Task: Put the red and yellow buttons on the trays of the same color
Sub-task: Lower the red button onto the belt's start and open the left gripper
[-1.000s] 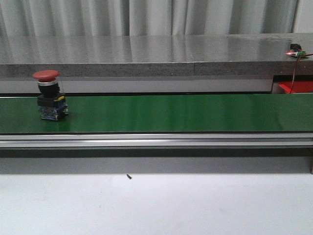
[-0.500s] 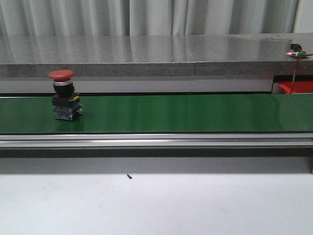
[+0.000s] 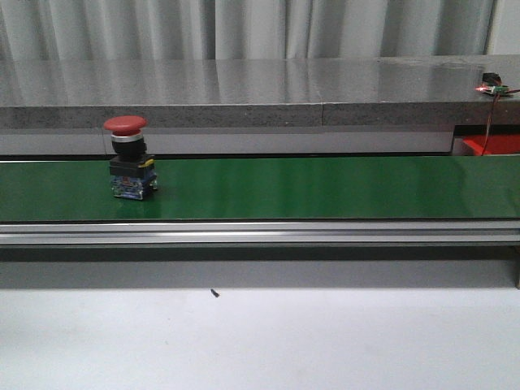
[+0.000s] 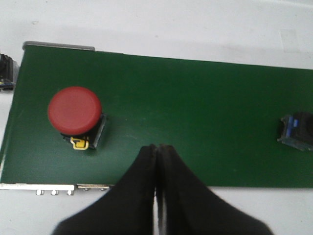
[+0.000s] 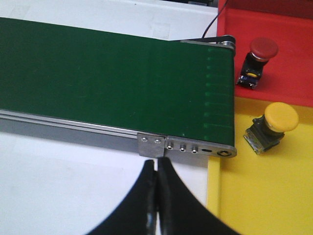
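A red mushroom button [image 3: 130, 158] with a black and blue base stands upright on the green conveyor belt [image 3: 325, 187], toward its left part. In the left wrist view another red button [image 4: 74, 110] sits near the belt's end. My left gripper [image 4: 157, 147] hangs above the belt beside the button, shut and empty. My right gripper [image 5: 156, 161] is shut and empty over the white table, just before the belt's other end. There a red tray [image 5: 288, 78] holds a red button [image 5: 259, 56], and a yellow tray [image 5: 264, 196] holds a yellow button [image 5: 274, 125].
A dark black-and-blue part [image 4: 297, 131] lies on the belt at the edge of the left wrist view; it is the base of the front view's red button. The belt's aluminium rail [image 3: 260, 234] runs along the front. A corner of the red tray [image 3: 491, 146] shows at far right.
The red button has moved to the right along the belt, staying upright. Nothing else in the front view has changed.
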Tool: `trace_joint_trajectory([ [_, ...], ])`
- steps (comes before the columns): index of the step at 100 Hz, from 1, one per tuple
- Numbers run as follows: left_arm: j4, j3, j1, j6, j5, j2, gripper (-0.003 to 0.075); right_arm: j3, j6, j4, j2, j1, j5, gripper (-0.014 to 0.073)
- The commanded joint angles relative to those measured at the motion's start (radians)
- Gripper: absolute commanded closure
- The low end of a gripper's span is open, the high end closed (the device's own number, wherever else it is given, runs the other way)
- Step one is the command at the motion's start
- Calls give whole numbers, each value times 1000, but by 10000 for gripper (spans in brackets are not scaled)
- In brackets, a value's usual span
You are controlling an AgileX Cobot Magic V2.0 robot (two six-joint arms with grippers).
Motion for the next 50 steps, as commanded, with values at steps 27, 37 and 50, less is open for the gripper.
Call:
trace_joint_trajectory([
  [27,-20,134,-78,3,-71,-216,740,-26,-8,11,-4,0,-56,715],
  [37,-18,180,-80,3,-88,-272,740,-26,-8,11,-4,0,-56,715],
  [50,-18,229,-80,3,-120,-347,740,-26,-8,11,-4,0,-56,715],
])
